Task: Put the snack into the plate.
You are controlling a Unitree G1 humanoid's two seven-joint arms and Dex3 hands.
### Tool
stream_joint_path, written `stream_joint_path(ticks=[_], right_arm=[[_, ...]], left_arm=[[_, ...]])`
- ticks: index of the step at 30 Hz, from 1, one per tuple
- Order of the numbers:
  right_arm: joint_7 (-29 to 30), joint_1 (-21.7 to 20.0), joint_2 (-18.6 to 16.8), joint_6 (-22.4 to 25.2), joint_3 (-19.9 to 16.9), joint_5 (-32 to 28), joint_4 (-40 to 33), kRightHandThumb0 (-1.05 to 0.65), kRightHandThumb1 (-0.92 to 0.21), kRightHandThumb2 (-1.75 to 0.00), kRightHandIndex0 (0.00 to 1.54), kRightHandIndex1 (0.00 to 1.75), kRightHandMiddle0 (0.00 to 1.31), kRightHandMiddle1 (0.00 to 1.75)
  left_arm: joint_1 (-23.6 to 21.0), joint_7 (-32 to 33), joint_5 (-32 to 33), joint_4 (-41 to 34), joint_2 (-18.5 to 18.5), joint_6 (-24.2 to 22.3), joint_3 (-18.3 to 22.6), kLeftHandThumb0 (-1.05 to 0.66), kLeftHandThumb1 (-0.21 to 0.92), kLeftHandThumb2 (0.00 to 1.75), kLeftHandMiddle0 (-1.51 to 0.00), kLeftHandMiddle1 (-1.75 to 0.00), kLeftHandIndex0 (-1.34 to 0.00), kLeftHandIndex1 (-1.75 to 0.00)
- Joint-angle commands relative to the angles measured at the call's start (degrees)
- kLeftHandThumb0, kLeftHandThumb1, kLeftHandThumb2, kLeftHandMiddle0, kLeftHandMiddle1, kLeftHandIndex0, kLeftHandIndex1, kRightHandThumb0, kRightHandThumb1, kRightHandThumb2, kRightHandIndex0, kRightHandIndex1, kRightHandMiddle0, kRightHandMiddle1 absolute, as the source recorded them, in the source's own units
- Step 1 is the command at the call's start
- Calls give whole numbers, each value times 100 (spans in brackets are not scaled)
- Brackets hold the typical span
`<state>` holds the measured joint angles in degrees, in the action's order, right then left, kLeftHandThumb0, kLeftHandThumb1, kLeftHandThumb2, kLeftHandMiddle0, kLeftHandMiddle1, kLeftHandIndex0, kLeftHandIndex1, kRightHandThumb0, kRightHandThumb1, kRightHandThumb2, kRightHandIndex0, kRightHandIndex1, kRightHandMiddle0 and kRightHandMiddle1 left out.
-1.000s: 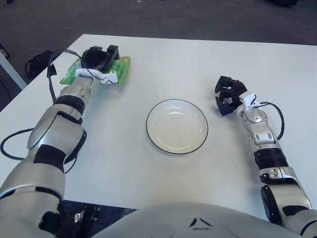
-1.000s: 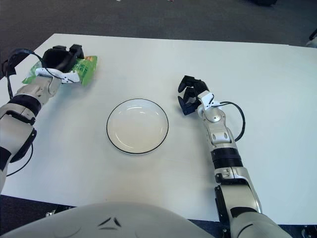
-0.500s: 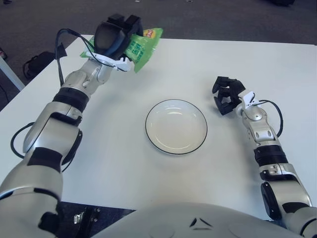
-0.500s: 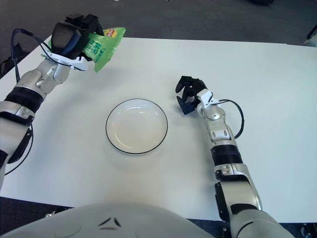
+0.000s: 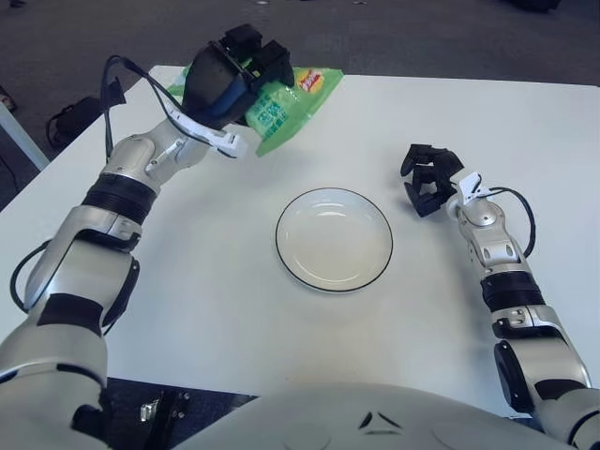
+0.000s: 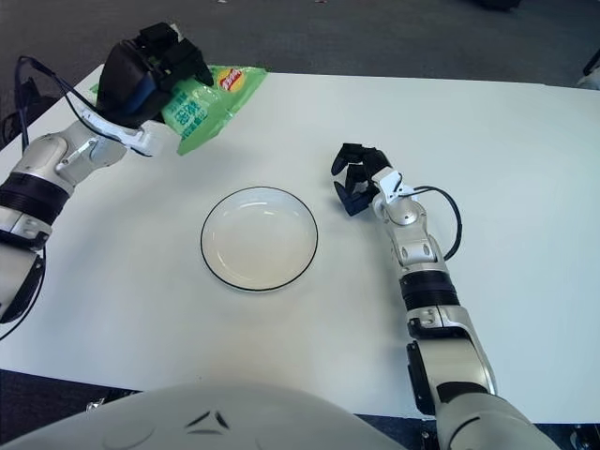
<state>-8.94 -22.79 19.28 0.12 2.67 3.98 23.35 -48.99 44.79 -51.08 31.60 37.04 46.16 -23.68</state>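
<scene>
My left hand (image 5: 234,70) is shut on a green snack bag (image 5: 291,105) and holds it in the air above the table, up and to the left of the plate. The bag tilts, its far end pointing right. A white plate with a dark rim (image 5: 334,239) lies empty at the middle of the white table. My right hand (image 5: 427,178) rests on the table to the right of the plate, fingers curled, holding nothing.
The white table (image 5: 525,141) stretches wide on all sides of the plate. Dark carpet lies beyond its far edge. A black cable loops off my left forearm (image 5: 117,80), and another off my right wrist (image 5: 525,211).
My left hand has lifted the snack bag off the table's far-left corner and carried it up and to the right, towards the plate. My right hand has stayed put.
</scene>
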Motion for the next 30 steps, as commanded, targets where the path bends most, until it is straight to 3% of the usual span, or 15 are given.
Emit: stream_joint_path(ticks=[1, 2, 4, 8, 13, 17, 23, 30], right_arm=[[-204, 406, -68, 405, 268, 221, 513, -2, 10, -169, 92, 175, 83, 146], [-204, 399, -65, 400, 272, 219, 527, -2, 10, -169, 92, 175, 83, 146], [-202, 377, -60, 371, 280, 219, 574, -2, 10, -169, 92, 175, 83, 146], [-187, 349, -57, 314, 294, 220, 645, -2, 9, -169, 93, 175, 82, 147], [-147, 357, -15, 189, 376, 316, 667, -2, 11, -172, 94, 175, 83, 149], [-176, 331, -14, 162, 398, 340, 710, -2, 13, -174, 95, 175, 83, 150], [-183, 280, -28, 125, 396, 348, 844, -1, 12, -174, 94, 175, 81, 153], [-173, 259, -28, -5, 421, 359, 944, -1, 11, -174, 94, 175, 80, 155]], left_arm=[[392, -110, -53, -963, -183, 244, 3, 0, -2, 169, -89, -168, -64, -175], [522, -231, -20, -1272, -243, 213, 21, 0, -2, 168, -89, -168, -63, -175], [607, -150, 69, -1271, -281, 647, -19, 0, -1, 168, -88, -168, -63, -175], [746, -612, 638, -1313, -463, 1176, -28, 0, 0, 166, -88, -167, -62, -175], [617, -2094, 2103, -992, -574, 1676, -440, 0, 2, 164, -86, -167, -60, -175], [475, -2835, 2444, -865, -641, 1930, -550, 0, 5, 161, -83, -170, -57, -175], [678, -4050, 3139, -1116, -630, 1844, -663, 0, 6, 162, -81, -174, -57, -175], [1243, -4940, 3483, -1725, -866, 1311, -632, -1, -7, 174, -89, -175, -70, -169]])
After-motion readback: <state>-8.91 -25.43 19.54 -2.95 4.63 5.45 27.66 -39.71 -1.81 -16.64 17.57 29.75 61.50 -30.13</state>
